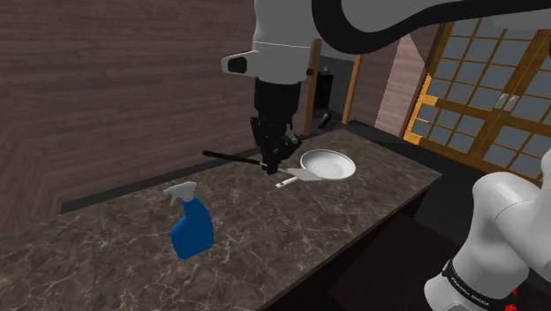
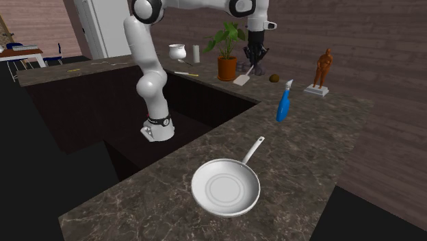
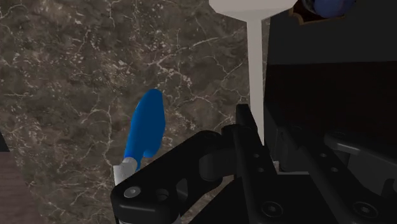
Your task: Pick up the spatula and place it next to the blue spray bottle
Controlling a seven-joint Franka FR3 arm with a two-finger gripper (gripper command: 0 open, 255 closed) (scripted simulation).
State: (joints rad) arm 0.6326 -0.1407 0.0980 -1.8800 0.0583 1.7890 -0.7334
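My black gripper (image 1: 272, 159) is shut on the spatula (image 1: 303, 176). Its dark handle sticks out towards the shoulder view's left, and its pale blade hangs in the air well away from the pan. In the second exterior view the gripper (image 2: 253, 63) holds the spatula (image 2: 243, 79) tilted, blade down, well above the counter. The blue spray bottle (image 1: 190, 230) with a white trigger head stands upright some way to the shoulder view's left of the gripper. It also shows as the blue bottle (image 2: 282, 106) and, beyond the fingers, the bottle (image 3: 146, 127). The spatula's pale neck (image 3: 254, 70) runs out from the gripper (image 3: 254, 137).
A white frying pan (image 1: 328, 164) lies on the dark marble counter (image 1: 265, 247) far beyond the blade. A potted plant (image 2: 227, 63), a brown figurine (image 2: 323, 68), a small brown ball (image 2: 274, 78) and a white cup (image 2: 176, 51) stand at the counter's far end in the second exterior view.
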